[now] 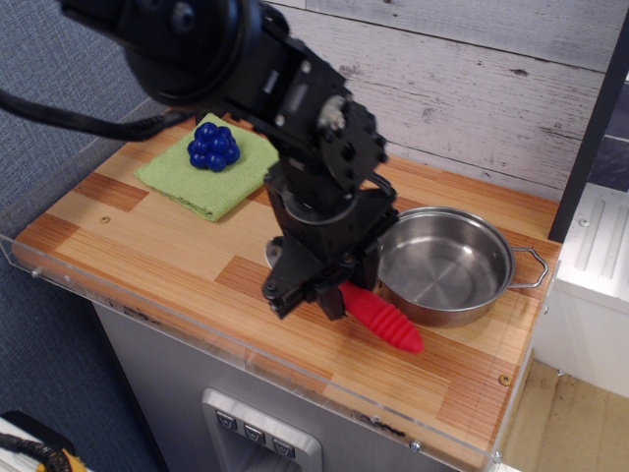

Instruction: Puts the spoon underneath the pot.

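Note:
The spoon's ribbed red handle (382, 319) sticks out to the lower right of my gripper (307, 295), which is shut on it. A bit of its silver bowl (269, 258) shows at the gripper's left. The spoon is low over the wooden counter, just in front of the pot's near-left rim. The steel pot (444, 265) stands at the right of the counter; its right loop handle shows, its left one is hidden behind my arm.
A green cloth (206, 170) with a blue grape cluster (214, 146) lies at the back left. A clear acrylic lip (246, 364) runs along the counter's front edge. A grey plank wall stands behind.

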`<state>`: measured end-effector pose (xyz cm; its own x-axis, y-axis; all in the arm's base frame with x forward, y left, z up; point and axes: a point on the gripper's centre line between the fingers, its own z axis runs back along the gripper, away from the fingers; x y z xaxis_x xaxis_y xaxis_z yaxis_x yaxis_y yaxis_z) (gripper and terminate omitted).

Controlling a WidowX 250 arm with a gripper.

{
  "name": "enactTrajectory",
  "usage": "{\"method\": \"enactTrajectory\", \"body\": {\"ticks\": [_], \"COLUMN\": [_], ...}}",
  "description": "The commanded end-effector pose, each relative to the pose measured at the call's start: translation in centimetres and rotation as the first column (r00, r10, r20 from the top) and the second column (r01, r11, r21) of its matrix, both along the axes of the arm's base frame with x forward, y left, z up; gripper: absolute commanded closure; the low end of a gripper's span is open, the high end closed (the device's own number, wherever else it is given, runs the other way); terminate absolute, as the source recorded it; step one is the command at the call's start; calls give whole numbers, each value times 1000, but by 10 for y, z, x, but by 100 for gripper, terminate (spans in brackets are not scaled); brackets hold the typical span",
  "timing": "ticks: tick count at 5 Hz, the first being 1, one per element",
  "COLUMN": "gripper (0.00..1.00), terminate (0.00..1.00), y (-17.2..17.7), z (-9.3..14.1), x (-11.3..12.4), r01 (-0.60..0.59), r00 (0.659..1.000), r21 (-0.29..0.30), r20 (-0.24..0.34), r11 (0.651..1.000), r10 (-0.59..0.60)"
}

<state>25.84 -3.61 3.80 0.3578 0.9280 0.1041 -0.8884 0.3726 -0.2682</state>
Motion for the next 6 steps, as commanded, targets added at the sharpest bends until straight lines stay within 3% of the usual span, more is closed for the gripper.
{"method": "enactTrajectory", "body": {"ticks": [1,4,5,6], "gripper": [100,100,0,0], "terminate": [0,0,0,0], "y": [-17,-13,-10,-9], "z": [-8,-18,-19,-17], "x": [-7,-13,-13,-12], "r01": [-3,-43,-41,-23], "r00": [1000,998,998,999], "r21": [-21,-57,-76,-82], "r20": [-7,-45,-47,-45], "r11": [1000,997,996,996], "r10": [3,40,37,19]}}
